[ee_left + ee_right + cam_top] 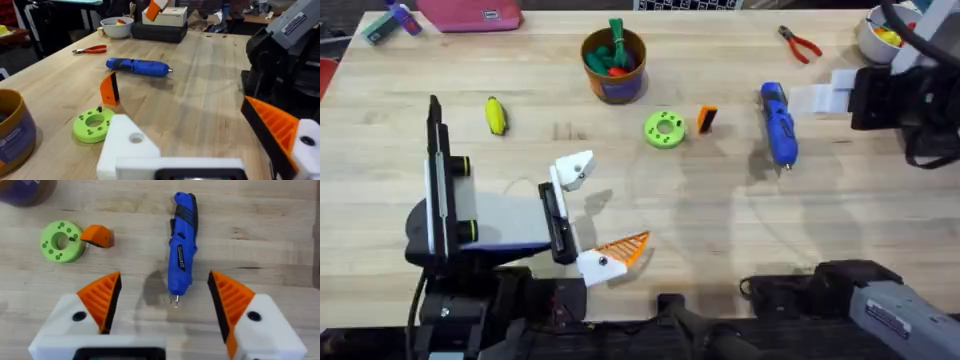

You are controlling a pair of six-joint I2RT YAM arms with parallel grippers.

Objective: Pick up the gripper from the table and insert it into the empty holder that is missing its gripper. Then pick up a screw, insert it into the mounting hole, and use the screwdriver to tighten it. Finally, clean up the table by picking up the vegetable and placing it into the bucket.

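Orange gripper (707, 119) standing on the desk (720, 220) beside a green disc (665, 129), unheld. Right pincer (162, 305) wide open, empty, above the screwdriver (181, 250). Left pincer (595, 215) spread, empty, tipless holder (125, 145) turned toward the part, seemingly for insertion.

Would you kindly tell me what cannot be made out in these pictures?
- Screws: too small to identify in every view. Dark specks in the holes of the green ring may be screws; I cannot tell.
- The bucket, left wrist view: cut off by the picture's edge, and its wall hides the inside.
- The white bowl, overhead: partly covered by the right arm, so its contents are unclear.
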